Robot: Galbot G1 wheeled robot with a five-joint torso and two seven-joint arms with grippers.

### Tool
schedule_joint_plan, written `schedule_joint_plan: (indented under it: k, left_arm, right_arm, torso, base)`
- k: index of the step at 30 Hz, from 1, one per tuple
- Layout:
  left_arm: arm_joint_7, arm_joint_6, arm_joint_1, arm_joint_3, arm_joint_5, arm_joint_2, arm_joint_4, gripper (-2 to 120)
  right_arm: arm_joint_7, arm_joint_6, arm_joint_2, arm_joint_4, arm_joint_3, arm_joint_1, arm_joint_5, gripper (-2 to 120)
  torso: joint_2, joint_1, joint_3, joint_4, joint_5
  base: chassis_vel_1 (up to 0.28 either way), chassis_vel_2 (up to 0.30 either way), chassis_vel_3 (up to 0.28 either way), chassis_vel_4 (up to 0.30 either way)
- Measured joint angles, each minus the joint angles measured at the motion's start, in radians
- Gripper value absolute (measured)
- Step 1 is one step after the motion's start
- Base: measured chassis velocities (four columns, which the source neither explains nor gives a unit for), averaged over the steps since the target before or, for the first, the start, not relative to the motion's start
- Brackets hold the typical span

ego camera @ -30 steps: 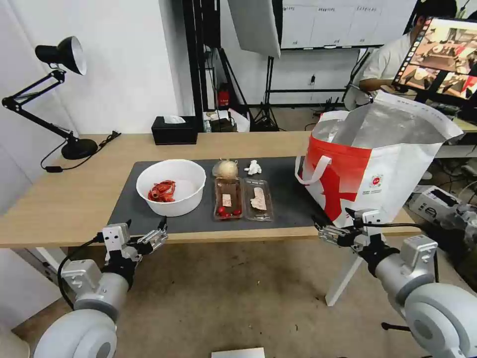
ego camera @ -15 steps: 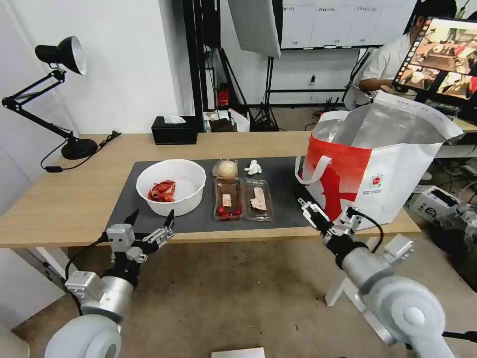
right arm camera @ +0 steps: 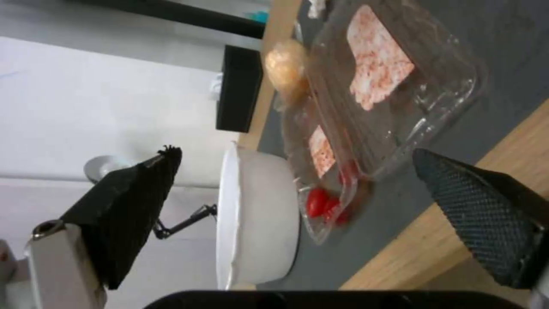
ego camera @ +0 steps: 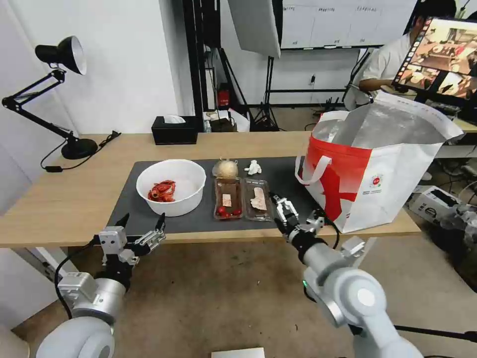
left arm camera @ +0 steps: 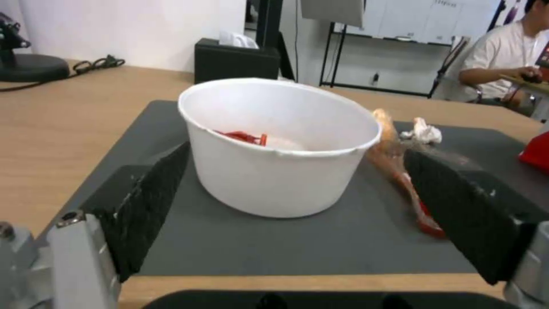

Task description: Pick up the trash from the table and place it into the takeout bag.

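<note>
Trash is all sitting on the dark mat [ego camera: 290,174] in the middle of the head view, nothing picked up yet. Nearest the camera, the left gripper [ego camera: 142,230] hangs at lower left, just off the front edge of the table [ego camera: 64,199], fingers spread wide and pointed at the white bowl [ego camera: 171,186]. The right gripper [ego camera: 279,205] is at lower centre, over the mat's front edge right by the near corner of the right-hand tray [ego camera: 258,200], jaws open too, not touching it as far as I can tell.

Going back: the bowl with red scraps is left of centre, and the left tray [ego camera: 227,198] with little red bits sits snug against the right tray. Behind the trays are the wrapped beige ball [ego camera: 225,169] and a small tissue lump [ego camera: 253,167]. The takeout bag [ego camera: 377,169] stands upright at centre right, mouth open, on the mat's right end. Farther back, upper left, a black tissue box [ego camera: 174,130] and desk lamp [ego camera: 59,94].
</note>
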Motion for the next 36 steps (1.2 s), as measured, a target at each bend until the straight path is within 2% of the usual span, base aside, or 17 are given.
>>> schedule_joint_plan:
  k: [21, 29, 36]
  left_arm:
    - [-0.004, 0.016, 0.024, -0.016, 0.008, -0.002, -0.008, 100]
    - [-0.004, 0.016, 0.030, -0.020, 0.008, -0.001, -0.004, 100]
    - [0.015, -0.008, 0.078, -0.034, 0.031, -0.034, 0.027, 100]
  right_arm:
    - [0.099, -0.036, 0.057, -0.078, -0.027, 0.067, -0.005, 100]
    - [0.098, -0.043, 0.074, -0.090, -0.026, 0.054, -0.014, 100]
    - [0.117, -0.043, 0.095, -0.122, -0.037, 0.101, -0.029, 100]
  torso:
    - [0.000, 0.000, 0.000, -0.0001, 0.0001]
    - [0.000, 0.000, 0.000, -0.0002, 0.0001]
    - [0.000, 0.000, 0.000, -0.0001, 0.0001]
  base:
    - [0.000, 0.000, 0.000, 0.000]
    - [0.000, 0.000, 0.000, 0.000]
    - [0.000, 0.000, 0.000, 0.000]
